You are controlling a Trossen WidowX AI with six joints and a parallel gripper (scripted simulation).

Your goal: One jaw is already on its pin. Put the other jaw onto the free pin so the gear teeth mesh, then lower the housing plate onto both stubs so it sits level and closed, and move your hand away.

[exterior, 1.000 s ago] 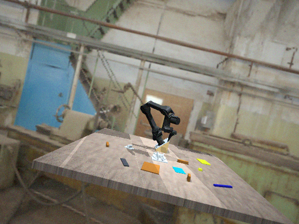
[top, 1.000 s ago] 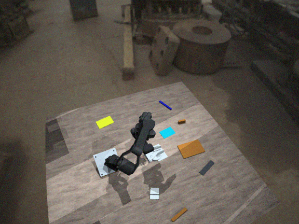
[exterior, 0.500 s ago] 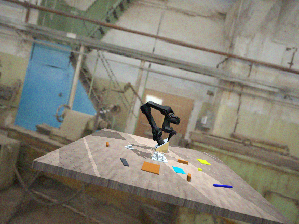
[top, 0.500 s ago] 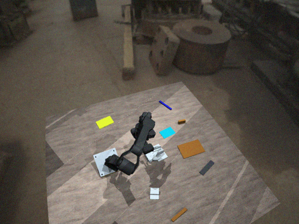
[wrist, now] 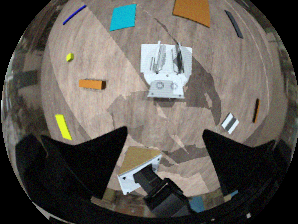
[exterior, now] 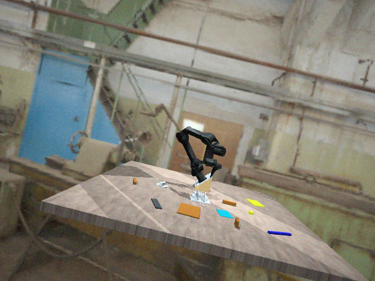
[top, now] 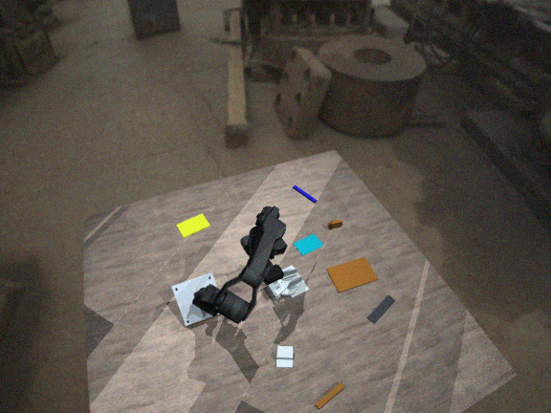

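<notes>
On the counter, beyond the arm's mount, the white base is seen lying flat; 2 upright jaws are carried on it, side by side and apart. The housing plate appears to be seated at their rear ends, with 2 round marks visible; whether the teeth are meshed, or the plate is fully level, cannot be told.

The hand is spread wide, with 0 parts pinched; it is held above the counter, clear of the assembly.

The step in hand is judged to be number 3, the moving away, both jaws and the plate seeming to be in place; for the next move, the fingers should be kept wide and the arm drawn off without the jaws being brushed; if a gap is found under the plate, a light straight press would be called for.

In the wrist view the jaws are pointed up the picture, their long axes roughly parallel, towards the cyan sheet and the large orange sheet; the plate's long axis is laid crosswise to them.
</notes>
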